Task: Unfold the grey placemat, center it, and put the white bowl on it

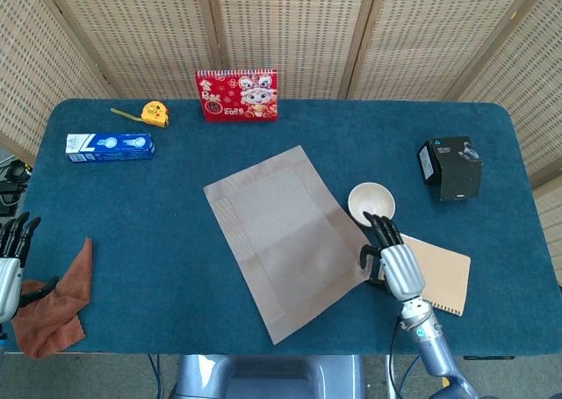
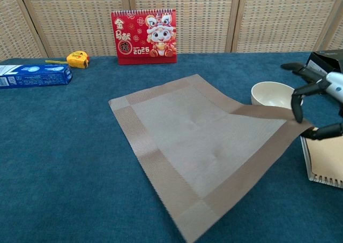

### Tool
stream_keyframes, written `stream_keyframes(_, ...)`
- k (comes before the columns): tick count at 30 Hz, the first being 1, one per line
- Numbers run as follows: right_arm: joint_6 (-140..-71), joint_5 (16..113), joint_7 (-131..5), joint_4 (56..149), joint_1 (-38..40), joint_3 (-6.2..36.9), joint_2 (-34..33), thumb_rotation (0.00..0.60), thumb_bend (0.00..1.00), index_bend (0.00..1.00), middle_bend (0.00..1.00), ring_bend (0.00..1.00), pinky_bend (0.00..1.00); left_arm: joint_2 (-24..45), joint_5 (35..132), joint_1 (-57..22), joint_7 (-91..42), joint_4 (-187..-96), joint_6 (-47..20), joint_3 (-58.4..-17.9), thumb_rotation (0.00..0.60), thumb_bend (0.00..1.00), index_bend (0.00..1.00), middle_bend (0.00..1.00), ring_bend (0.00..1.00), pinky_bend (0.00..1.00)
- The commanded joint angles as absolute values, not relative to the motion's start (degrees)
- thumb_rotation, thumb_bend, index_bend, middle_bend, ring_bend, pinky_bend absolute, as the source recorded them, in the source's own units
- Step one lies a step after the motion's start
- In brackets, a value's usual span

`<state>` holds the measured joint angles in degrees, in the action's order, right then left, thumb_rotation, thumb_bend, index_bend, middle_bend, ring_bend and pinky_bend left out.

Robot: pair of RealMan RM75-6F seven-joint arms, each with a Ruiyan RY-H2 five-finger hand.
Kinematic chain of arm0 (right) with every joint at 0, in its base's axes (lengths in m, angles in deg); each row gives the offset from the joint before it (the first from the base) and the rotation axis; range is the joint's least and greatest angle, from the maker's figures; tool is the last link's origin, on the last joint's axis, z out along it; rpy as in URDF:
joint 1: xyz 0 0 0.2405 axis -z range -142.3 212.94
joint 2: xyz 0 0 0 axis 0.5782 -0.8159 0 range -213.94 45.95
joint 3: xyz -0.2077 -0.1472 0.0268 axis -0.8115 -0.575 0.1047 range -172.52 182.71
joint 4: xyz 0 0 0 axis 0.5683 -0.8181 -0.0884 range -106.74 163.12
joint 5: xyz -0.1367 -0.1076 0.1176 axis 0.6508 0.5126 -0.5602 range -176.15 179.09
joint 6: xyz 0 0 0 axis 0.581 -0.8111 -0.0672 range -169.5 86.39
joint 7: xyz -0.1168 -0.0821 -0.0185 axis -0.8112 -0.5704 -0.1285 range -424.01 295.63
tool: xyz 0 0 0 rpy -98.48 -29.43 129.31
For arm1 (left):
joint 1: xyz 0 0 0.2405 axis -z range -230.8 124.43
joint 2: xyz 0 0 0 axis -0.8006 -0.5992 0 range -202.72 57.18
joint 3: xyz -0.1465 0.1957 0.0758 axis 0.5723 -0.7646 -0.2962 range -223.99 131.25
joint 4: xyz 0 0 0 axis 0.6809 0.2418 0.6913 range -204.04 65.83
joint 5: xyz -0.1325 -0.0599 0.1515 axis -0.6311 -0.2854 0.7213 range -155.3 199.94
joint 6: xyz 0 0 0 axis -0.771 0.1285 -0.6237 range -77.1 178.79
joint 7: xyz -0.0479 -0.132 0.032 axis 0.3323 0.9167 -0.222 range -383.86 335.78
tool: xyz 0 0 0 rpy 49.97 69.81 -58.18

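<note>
At the far left edge of the head view, the left hand hovers at the near-left corner of the desk, fingers spread and holding nothing, just beside a rust-brown cloth that lies crumpled on the desk. Along the far side lie a blue box, a yellow tape measure and a red desk calendar standing upright. The grey placemat lies unfolded at mid-desk, rotated diagonally, with its near-right corner lifted off the surface. The right hand pinches that lifted corner between thumb and fingers, the remaining fingers spread above it. The white bowl stands upright on the desk just beside the placemat's right edge, not on it; in the chest view the raised corner overlaps the bowl's front. A tan spiral notebook lies right of the hand, and a black box stands farther back at right
</note>
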<state>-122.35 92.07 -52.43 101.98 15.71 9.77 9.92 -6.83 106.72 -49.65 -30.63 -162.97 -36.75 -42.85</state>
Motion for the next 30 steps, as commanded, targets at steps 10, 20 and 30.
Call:
stream_keyframes(10,-119.1,85.5,-54.9,107.5,13.3,17.0,1.1,0.6,0.54,0.72,0.1,0.0,0.0,-6.3,106.6,-49.5,-31.8,-162.9,-36.4,-42.9,0.6,0.18,0.01,0.0,0.0,0.0)
stream_keyframes(20,-116.6,82.1,-55.8,107.3,12.3,18.6,-0.6,0.6,0.53,0.72,0.1,0.0,0.0,-5.9,106.2,-49.2,-32.4,-162.7,-35.7,-43.0,0.6,0.18,0.01,0.0,0.0,0.0)
stream_keyframes(30,-114.6,80.4,-59.4,108.6,9.6,20.7,-1.0,0.6,0.51,0.73,0.1,0.0,0.0,-5.8,106.0,-49.1,-32.9,-162.7,-35.3,-43.1,0.6,0.18,0.01,0.0,0.0,0.0)
